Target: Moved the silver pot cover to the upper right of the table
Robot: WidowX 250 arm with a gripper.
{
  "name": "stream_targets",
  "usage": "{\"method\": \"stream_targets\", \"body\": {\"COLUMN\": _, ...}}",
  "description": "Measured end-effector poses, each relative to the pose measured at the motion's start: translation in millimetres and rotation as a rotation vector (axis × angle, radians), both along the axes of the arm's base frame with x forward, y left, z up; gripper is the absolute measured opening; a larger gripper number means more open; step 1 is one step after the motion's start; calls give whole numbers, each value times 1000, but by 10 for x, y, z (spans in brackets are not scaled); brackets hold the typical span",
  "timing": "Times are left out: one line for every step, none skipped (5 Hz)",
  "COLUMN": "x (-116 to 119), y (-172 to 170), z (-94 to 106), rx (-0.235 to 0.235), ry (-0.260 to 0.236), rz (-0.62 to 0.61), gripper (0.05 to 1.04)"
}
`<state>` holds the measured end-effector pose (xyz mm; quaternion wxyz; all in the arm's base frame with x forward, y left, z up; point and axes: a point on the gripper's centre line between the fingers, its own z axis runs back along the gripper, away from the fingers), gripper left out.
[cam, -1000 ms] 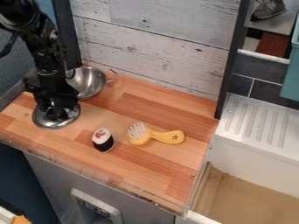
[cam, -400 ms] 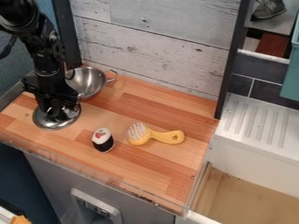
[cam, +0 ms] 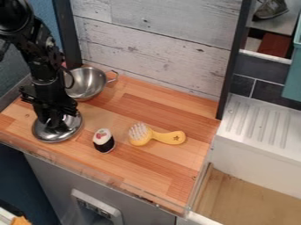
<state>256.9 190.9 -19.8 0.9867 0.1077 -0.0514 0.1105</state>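
1. Contact decides the coming move: the round silver metal pot cover [cam: 56, 133] lies directly beneath the black two-finger gripper [cam: 54, 123], at the left front of the brown wooden table [cam: 141, 165].
2. Its fingers meet the cover at the centre and appear clenched on its grip, though the grip itself is hidden. Being round, the cover offers no long axis to line up with.
3. Its goal, the table's upper right, lies across and farther back. The carry should clear the black-and-white toy sushi piece [cam: 104, 142], just to the right, and the yellow toy hairbrush [cam: 157, 136] beyond. Swinging back too soon could clip the silver metal bowl [cam: 89, 83].
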Motion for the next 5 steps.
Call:
{"method": "stream_targets", "body": {"x": -68, "y": -65, "z": 132, "rx": 3, "ry": -22, "rz": -14, "gripper": 269}}
{"method": "stream_targets", "body": {"x": -38, "y": -105, "z": 292, "rx": -10, "ry": -59, "rz": -21, "gripper": 269}}
{"method": "stream_targets", "body": {"x": 31, "y": -219, "z": 529, "rx": -30, "ry": -121, "rz": -48, "gripper": 269}}
{"method": "stream_targets", "body": {"x": 215, "y": -560, "z": 673, "rx": 4, "ry": -130, "rz": -96, "gripper": 269}}
{"method": "stream_targets", "body": {"x": 451, "y": -874, "z": 810, "rx": 39, "ry": -133, "rz": -134, "gripper": 269}}
